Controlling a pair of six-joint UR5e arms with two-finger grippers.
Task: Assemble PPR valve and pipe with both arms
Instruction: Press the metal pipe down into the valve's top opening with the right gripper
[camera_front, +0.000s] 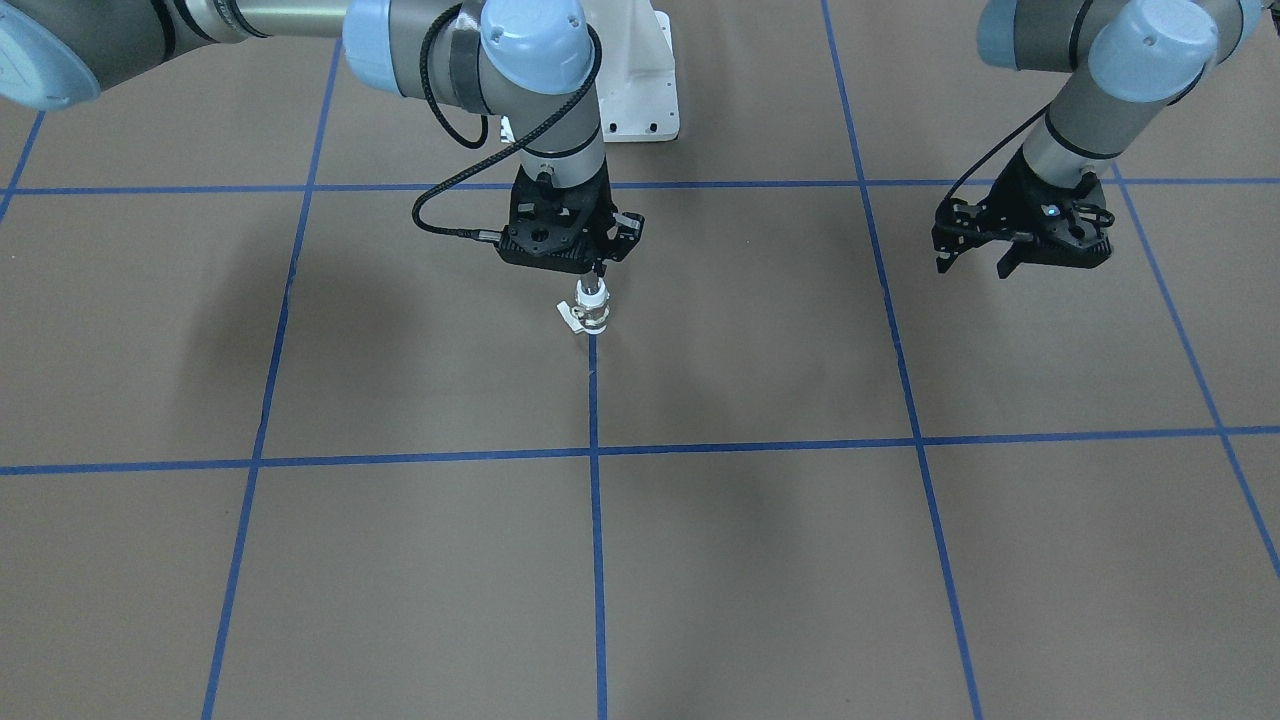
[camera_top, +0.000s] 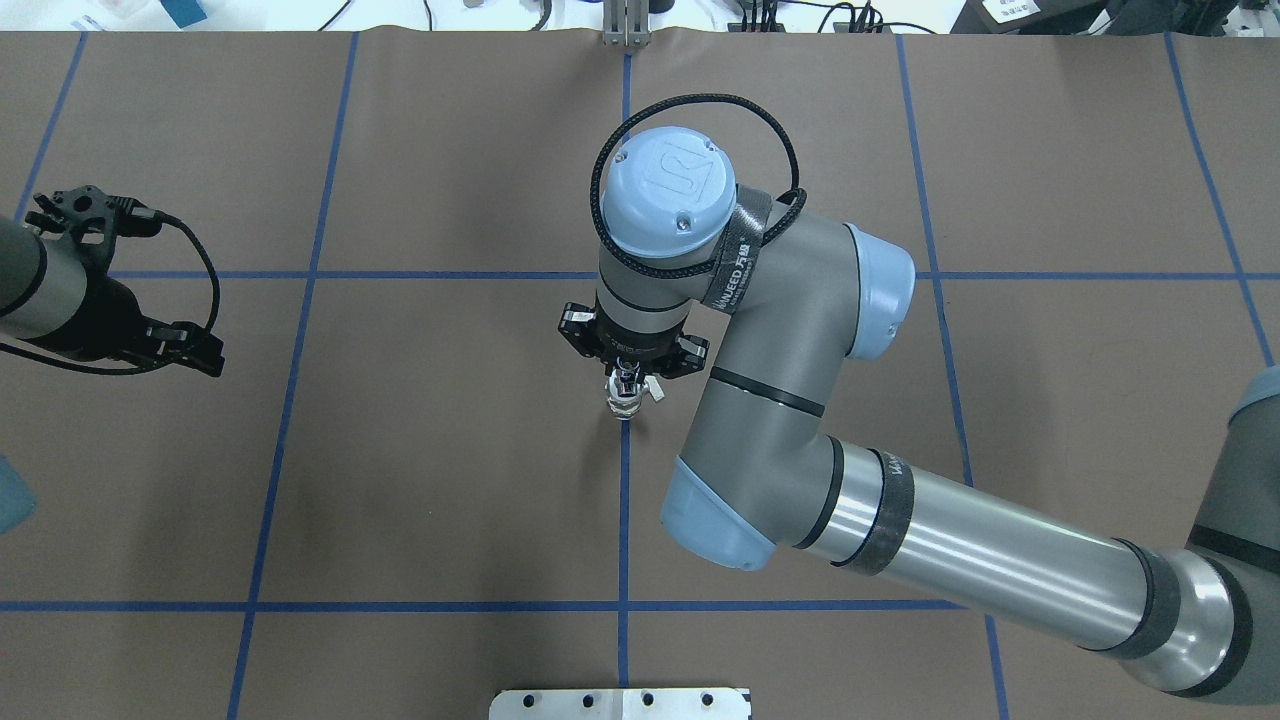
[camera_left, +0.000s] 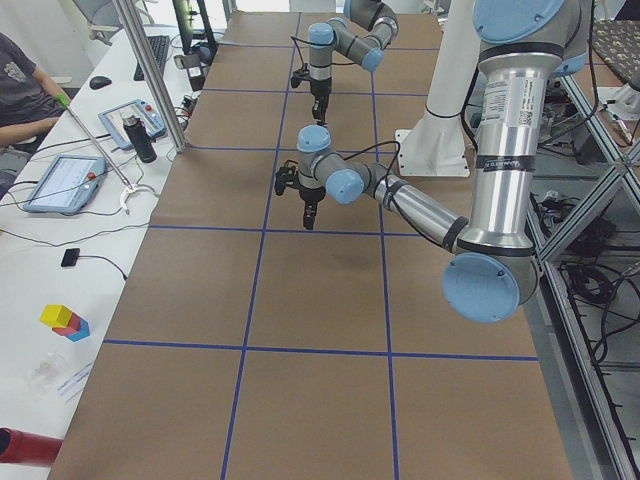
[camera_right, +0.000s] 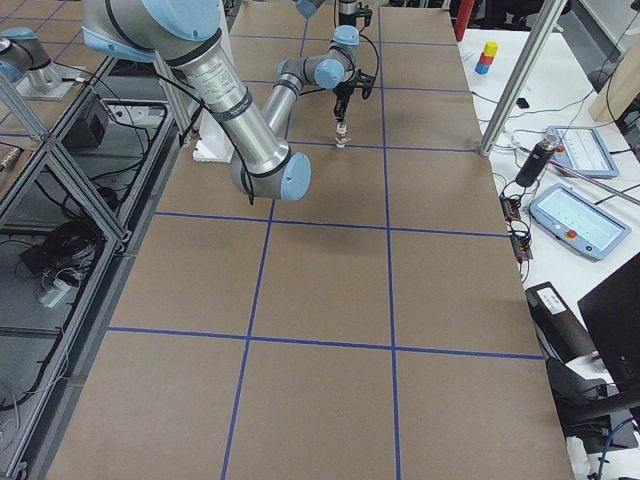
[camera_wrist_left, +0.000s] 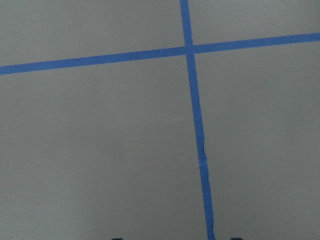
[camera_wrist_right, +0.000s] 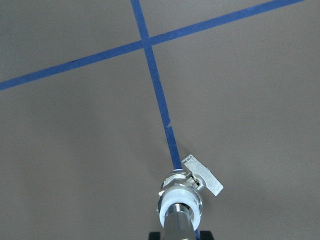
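Note:
My right gripper (camera_front: 597, 268) points straight down and is shut on the pipe (camera_wrist_right: 178, 224), a short silver tube. The pipe's lower end sits in the white collar of the PPR valve (camera_front: 591, 313). The valve stands upright on a blue tape line, with its small lever (camera_wrist_right: 202, 175) sticking out to one side. The valve also shows in the overhead view (camera_top: 625, 402) just below the right gripper (camera_top: 628, 372). My left gripper (camera_front: 975, 263) is open and empty. It hovers over bare table far from the valve, and the left wrist view shows only table and tape.
The brown table top carries a grid of blue tape lines (camera_front: 594, 455). The white bolted pedestal (camera_front: 640, 85) stands behind the right gripper. A metal plate (camera_top: 620, 704) lies at the near table edge. Tablets and a bottle (camera_left: 140, 138) sit on a side bench.

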